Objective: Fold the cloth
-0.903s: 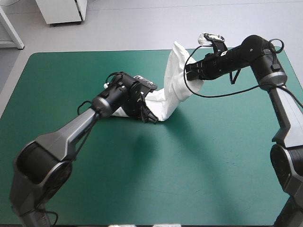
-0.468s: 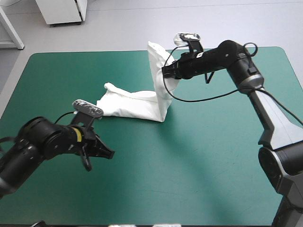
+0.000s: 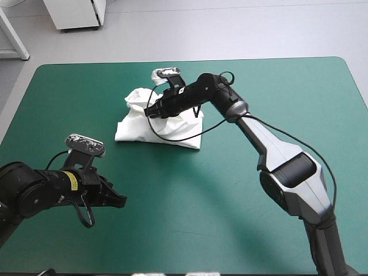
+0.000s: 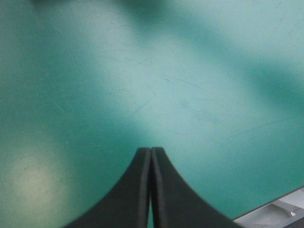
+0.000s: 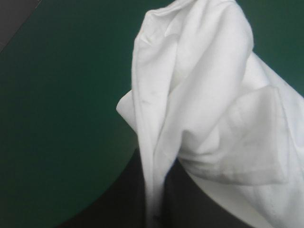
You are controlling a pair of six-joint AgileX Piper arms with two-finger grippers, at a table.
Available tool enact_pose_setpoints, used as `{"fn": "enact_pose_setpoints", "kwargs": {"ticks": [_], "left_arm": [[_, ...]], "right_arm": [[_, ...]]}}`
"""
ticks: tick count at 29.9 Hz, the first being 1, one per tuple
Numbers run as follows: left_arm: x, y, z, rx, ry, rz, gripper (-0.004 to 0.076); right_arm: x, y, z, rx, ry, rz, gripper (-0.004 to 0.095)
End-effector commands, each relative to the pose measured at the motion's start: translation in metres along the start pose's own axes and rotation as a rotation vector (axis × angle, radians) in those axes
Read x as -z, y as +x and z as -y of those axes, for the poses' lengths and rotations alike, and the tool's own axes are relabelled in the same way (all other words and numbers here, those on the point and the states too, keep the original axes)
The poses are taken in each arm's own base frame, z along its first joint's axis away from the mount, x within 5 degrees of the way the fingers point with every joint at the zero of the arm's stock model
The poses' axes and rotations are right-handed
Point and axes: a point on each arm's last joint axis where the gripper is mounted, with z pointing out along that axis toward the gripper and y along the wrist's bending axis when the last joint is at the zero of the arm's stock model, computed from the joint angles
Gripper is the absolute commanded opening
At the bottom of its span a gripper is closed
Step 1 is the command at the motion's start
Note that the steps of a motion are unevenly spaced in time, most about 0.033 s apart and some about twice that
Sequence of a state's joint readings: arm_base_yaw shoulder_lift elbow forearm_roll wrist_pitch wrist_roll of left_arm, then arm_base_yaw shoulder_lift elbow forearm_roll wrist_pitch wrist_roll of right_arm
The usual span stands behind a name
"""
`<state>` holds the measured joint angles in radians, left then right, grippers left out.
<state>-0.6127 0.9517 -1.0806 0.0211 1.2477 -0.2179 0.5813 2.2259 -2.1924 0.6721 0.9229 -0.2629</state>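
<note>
Jaws pressed together and empty, the left gripper [image 3: 118, 199] hovers over the teal-green cover [image 3: 241, 230], well apart from the T-shirt [image 3: 137, 131], off its near left. The T-shirt lies on the cover as a white folded bundle, long axis left to right. Above the T-shirt's far left corner, the right gripper [image 3: 152, 110] is clamped on a raised fold, so this arm seems better placed to lay it down.

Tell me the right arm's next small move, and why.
Probably open the right tool and let go. It is shut on the T-shirt, a fold pinched in it, and the held end is already over the rest of the bundle on the teal-green cover, so the fold looks laid. The left tool is shut and off the cloth, toward the table's front left.
</note>
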Motion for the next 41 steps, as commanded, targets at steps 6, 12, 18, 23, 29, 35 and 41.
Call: {"fn": "enact_pose_setpoints", "kwargs": {"ticks": [6,12,18,23,29,35,41], "left_arm": [[0.009,-0.003,0.006,0.029,0.072,0.046,-0.0009],[0.009,-0.003,0.006,0.019,0.072,0.044,-0.0009],[0.01,-0.006,0.007,0.029,0.081,0.077,-0.0009],[0.01,-0.006,0.007,0.031,0.083,0.086,-0.0009],[0.01,-0.006,0.01,0.043,0.115,0.08,-0.0009],[0.01,-0.006,0.011,0.046,0.125,0.078,-0.0009],[0.01,-0.007,0.01,0.044,0.119,0.093,-0.0009]], "right_arm": [[-0.014,-0.016,-0.023,-0.043,-0.136,0.084,0.0046],[-0.014,-0.012,-0.029,-0.043,-0.194,0.014,0.0348],[0.017,-0.025,-0.045,0.038,-0.138,-0.01,0.0445],[0.044,-0.034,-0.048,0.089,-0.009,-0.014,0.0426],[0.073,-0.045,-0.039,0.047,0.045,0.048,0.0426],[0.104,-0.047,-0.014,0.006,0.177,0.051,0.0426],[0.118,-0.018,0.018,-0.097,0.249,-0.085,0.0426]]}}
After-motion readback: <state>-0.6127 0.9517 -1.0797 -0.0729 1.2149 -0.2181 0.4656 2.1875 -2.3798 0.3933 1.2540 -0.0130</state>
